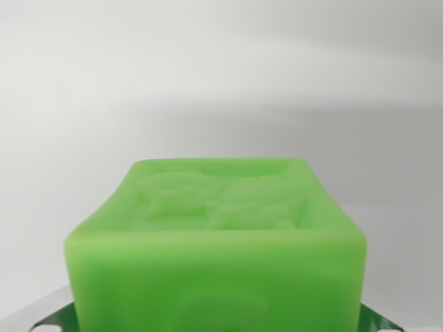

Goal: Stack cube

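Only one wrist view to go on, and much stays hidden. At the lower left corner, a dark green sliver (52, 319) peeking out beside and below the green cube (218, 228), with a pale grey strip just outside it; too little showing to tell what either is. Filling the lower middle of the frame, the cube itself, translucent bright green, seen very close from slightly above: raised top face with a blurred embossed relief, perhaps two figures, not readable; rounded front edge running nearly the full width; front face cut off by the bottom border, with a faint curved emboss on it also cut off. Underside and whatever bears the cube out of sight. At the lower right corner, a matching dark green sliver (377, 321), again clipped by the border. No fingertips clearly in view, so cannot tell whether the gripper is spread, pressed together or pinching the cube; the slivers flanking both sides could be pads, but not sure. Beyond the cube's far edge, only a plain white-grey surface (221, 83), soft and out of focus, with a darker grey band across the middle height and lighter tone above. Open, unbroken room to the left, right and behind the cube; no second cube or other edge visible anywhere.
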You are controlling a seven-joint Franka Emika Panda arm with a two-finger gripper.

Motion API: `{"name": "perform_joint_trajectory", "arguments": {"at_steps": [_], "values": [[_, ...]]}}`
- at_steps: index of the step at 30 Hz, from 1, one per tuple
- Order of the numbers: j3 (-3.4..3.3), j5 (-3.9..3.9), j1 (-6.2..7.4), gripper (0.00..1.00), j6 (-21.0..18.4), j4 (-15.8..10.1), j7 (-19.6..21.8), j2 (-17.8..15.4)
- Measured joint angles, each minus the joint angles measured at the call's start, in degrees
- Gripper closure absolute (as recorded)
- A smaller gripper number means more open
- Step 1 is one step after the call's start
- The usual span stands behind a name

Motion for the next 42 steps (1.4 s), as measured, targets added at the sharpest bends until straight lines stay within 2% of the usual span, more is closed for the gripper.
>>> {"name": "perform_joint_trajectory", "arguments": {"at_steps": [12, 16, 42], "values": [[-0.21, -0.22, 0.13, 1.0, -4.1, -0.1, 0.1, -4.3], [-0.2, -0.32, 0.49, 1.0, -4.3, -0.2, 0.2, -4.7], [-0.12, -0.58, 4.97, 1.0, -4.5, -2.2, 1.7, -6.7]]}}
